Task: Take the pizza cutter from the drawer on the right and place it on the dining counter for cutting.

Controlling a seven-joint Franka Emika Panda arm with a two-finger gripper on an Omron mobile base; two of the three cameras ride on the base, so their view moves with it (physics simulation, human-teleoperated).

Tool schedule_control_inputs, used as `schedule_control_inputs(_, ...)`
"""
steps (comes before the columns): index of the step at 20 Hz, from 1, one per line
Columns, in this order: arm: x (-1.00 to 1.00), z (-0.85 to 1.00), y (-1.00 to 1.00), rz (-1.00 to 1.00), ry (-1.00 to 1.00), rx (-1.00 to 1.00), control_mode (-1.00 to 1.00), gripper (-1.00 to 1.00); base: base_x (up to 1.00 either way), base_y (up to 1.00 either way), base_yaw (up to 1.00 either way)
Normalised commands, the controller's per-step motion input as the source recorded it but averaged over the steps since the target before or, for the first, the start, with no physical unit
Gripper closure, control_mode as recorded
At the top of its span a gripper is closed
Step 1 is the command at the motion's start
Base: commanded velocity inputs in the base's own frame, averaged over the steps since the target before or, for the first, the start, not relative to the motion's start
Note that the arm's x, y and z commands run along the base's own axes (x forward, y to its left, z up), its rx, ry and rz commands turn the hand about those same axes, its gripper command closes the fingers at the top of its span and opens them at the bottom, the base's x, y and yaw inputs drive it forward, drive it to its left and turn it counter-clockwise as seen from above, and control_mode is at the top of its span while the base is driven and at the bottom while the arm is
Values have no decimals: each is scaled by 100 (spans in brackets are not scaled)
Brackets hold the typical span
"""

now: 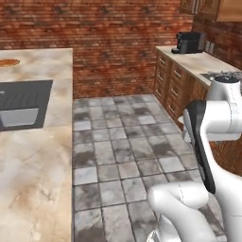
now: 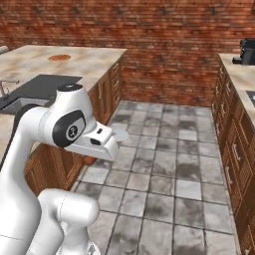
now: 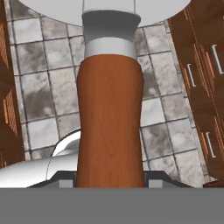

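Pincer pinching pizza cutter over tiled floor, dining counter to left

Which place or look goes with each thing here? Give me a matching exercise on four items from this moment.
Things:
1. pizza cutter
2. pizza
3. coffee machine
4. dining counter

Descriptions:
A. black, on the worktop by the brick wall
B. brown wooden handle close before the hand camera, above the tiled floor
C. beige marbled slab with a dark inset
D. round, orange-brown, lying on the far end of the slab

Pairs: 1-B, 2-D, 3-A, 4-C
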Motion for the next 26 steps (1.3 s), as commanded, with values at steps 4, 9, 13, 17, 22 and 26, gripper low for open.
schedule_control_inputs(4, 0, 0, 0, 0, 0, 0, 100, 100, 100, -19, 0)
schedule_control_inputs(9, 0, 0, 0, 0, 0, 0, 100, 100, 100, -17, 0)
schedule_control_inputs(13, 0, 0, 0, 0, 0, 0, 100, 100, 100, -24, 0)
schedule_control_inputs(17, 0, 0, 0, 0, 0, 0, 100, 100, 100, -26, 0)
schedule_control_inputs(22, 0, 0, 0, 0, 0, 0, 100, 100, 100, -41, 0)
schedule_control_inputs(26, 0, 0, 0, 0, 0, 0, 100, 100, 100, -48, 0)
